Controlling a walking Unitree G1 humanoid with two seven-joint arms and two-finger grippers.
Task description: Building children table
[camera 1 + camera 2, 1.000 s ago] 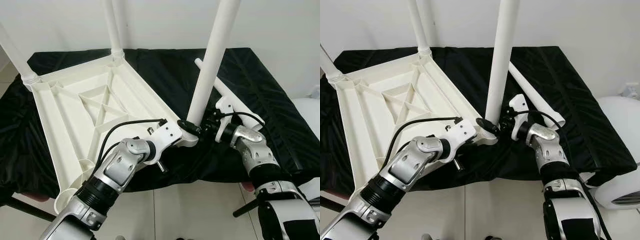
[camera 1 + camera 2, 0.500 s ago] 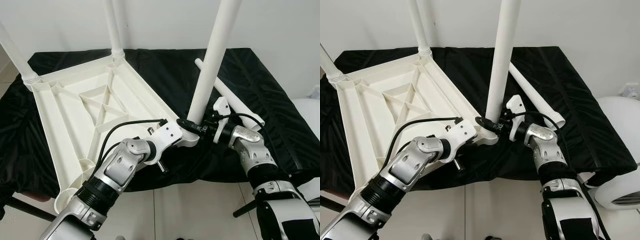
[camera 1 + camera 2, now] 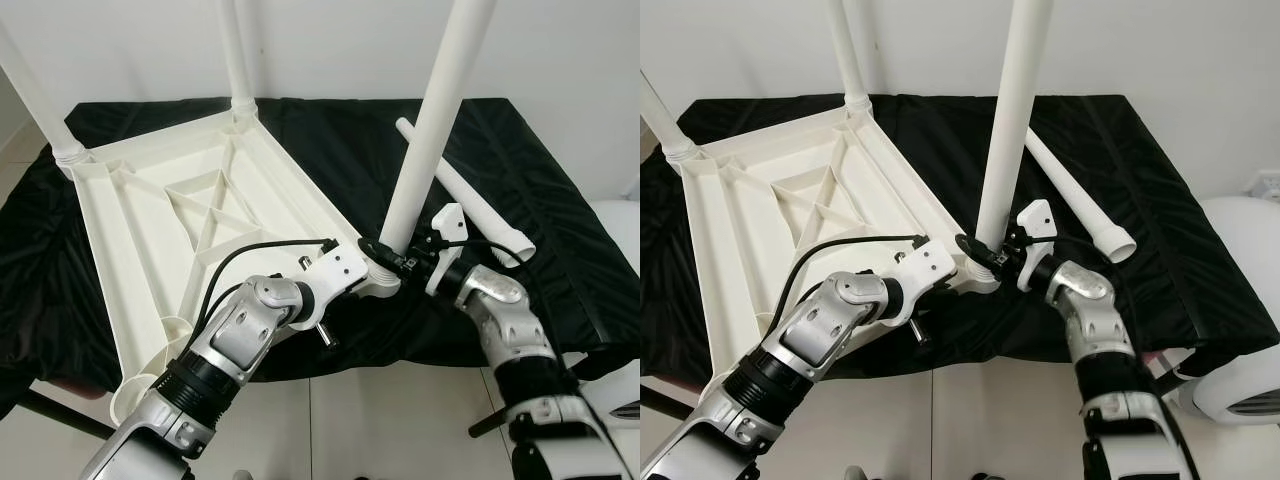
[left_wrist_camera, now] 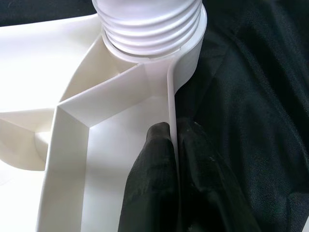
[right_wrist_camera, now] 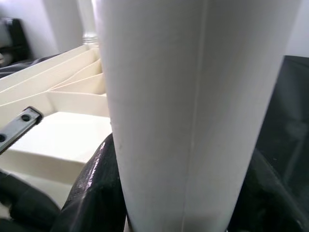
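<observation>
Compared with a second ago, the right claw [image 3: 400, 262] is still at about the same spot on the white leg [image 3: 428, 130], gripping it just above the threaded base, and the leg leans a little more. That leg stands in the near corner socket of the upturned white tabletop [image 3: 200, 215], which lies on the black-draped worktop [image 3: 560, 200]; two other legs already rise from the far corners, and a fourth leg [image 3: 470, 195] lies loose on the cloth just beyond. Closed on the tabletop's thin rim beside the socket, the left claw [image 4: 174, 164] pinches it between both fingers. To seat the thread properly, I'd judge the right claw should bring the leg upright before turning, while the left holds the frame from twisting.
</observation>
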